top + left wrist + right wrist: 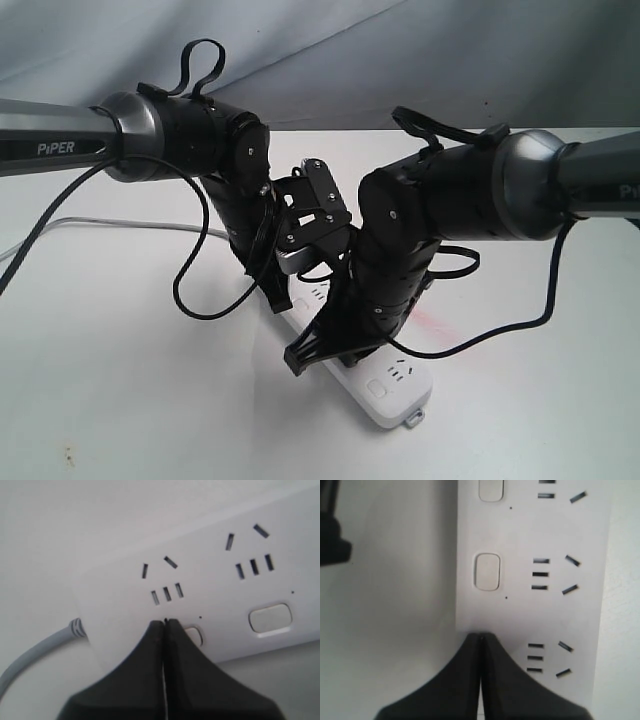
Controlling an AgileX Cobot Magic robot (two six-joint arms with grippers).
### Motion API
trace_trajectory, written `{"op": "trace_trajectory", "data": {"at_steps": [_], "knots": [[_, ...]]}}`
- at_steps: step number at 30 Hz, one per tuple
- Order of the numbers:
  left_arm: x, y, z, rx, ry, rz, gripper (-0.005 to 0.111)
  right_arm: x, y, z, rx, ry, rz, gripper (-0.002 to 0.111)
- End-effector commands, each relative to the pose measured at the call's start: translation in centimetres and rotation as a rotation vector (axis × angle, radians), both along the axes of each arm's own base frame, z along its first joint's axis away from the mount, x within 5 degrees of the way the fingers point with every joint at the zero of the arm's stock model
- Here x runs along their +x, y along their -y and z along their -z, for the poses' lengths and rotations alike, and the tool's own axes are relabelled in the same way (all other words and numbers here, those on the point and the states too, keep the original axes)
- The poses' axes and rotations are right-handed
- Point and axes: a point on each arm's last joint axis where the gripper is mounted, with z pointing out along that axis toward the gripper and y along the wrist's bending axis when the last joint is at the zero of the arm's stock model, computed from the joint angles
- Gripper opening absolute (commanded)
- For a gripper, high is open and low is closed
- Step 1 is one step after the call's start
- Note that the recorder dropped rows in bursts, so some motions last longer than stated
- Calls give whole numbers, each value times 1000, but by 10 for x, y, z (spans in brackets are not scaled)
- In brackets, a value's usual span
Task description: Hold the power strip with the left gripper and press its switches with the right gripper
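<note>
The white power strip point(398, 378) lies slantwise on the table, its end tab point(412, 421) nearest the camera. Both arms hide its middle. My left gripper point(281, 303) is shut, with its tips point(165, 622) resting on the cord end of the strip and half covering the end switch point(195, 635). A second switch point(270, 617) shows beside it. The grey cord point(30, 662) leaves that end. My right gripper point(298, 362) is also shut, its tips point(480, 637) down on the strip's switch edge. They sit in line with two uncovered switches point(487, 571).
The white table point(120, 400) carries the grey cord point(110, 222) trailing off to the left. Black cables loop down from both arms point(185, 295) point(505, 325). A faint pink mark point(435, 320) lies beside the strip. A grey-blue cloth point(400, 50) hangs behind.
</note>
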Motion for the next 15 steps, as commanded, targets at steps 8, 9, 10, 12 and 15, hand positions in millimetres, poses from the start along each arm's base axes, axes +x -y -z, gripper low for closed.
{"op": "trace_trajectory", "data": {"at_steps": [8,9,10,12,15], "knots": [[-8,-6,21,90,-77,68,0,-4,7,56,-85,-72,28,0],[-8,-6,21,90,-77,68,0,-5,7,56,-83,-74,31,0],[-8,-6,21,90,-77,68,0,-5,7,55,-81,-77,34,0],[-8,-6,21,90,-77,68,0,-5,6,55,-72,-80,44,0],[-8,-6,21,90,-77,68,0,-6,7,55,-85,-89,35,0]]}}
